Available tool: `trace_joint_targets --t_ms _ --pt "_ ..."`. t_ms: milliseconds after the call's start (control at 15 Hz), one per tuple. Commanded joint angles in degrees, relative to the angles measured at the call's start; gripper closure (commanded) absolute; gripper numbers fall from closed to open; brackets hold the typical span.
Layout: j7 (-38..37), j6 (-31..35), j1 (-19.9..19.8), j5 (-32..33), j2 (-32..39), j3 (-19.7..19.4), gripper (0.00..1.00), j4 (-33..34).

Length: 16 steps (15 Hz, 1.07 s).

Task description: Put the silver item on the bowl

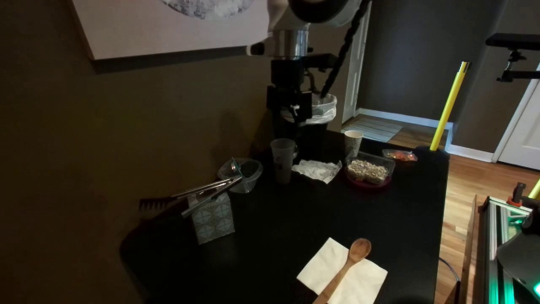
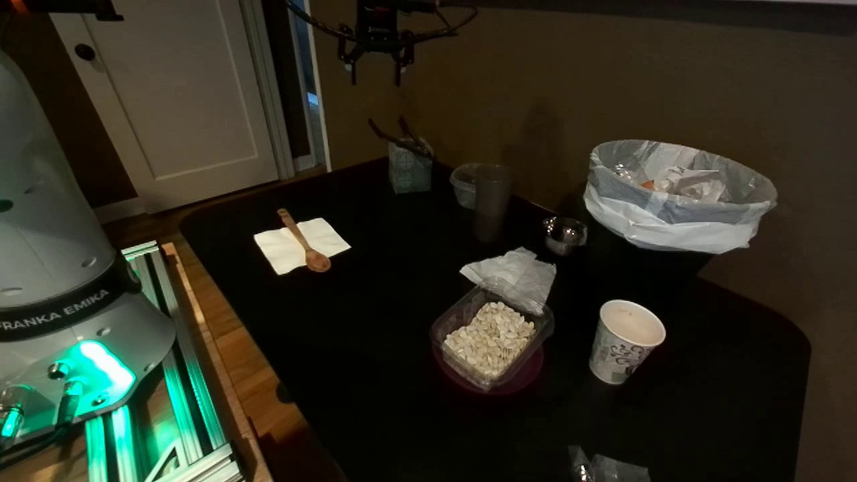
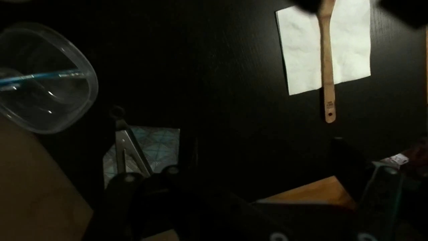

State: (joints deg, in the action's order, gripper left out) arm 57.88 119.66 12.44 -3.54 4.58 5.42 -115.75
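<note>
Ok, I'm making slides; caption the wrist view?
Clear container, metal tongs on a patterned box, wooden spoon on a white napkin.

In the wrist view, the tips of the tongs (image 3: 138,153) were hidden near eight o'clock; the edge cropped the clear tub (image 3: 93,90) past nine and the wooden spoon (image 3: 327,63) past one.
</note>
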Motion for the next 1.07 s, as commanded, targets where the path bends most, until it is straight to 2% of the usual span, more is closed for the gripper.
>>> trace_joint_targets --t_ms 0,200,267,467,667,1000 --pt "5.5 -5.4 -0.3 1.8 12.9 4.3 0.00 13.9" --pt "10.8 -9.3 -0.5 2.4 20.3 7.3 0.00 21.3" --pt "7.2 -5.1 -0.9 1.6 14.9 7.0 0.00 14.7" --pt "9.2 -7.2 -0.8 2.0 19.5 7.8 0.00 19.4" --pt "9.9 0.0 -0.7 0.1 23.1 8.8 0.00 20.5" --pt "12.0 9.3 -0.3 1.5 29.3 10.6 0.00 22.7"
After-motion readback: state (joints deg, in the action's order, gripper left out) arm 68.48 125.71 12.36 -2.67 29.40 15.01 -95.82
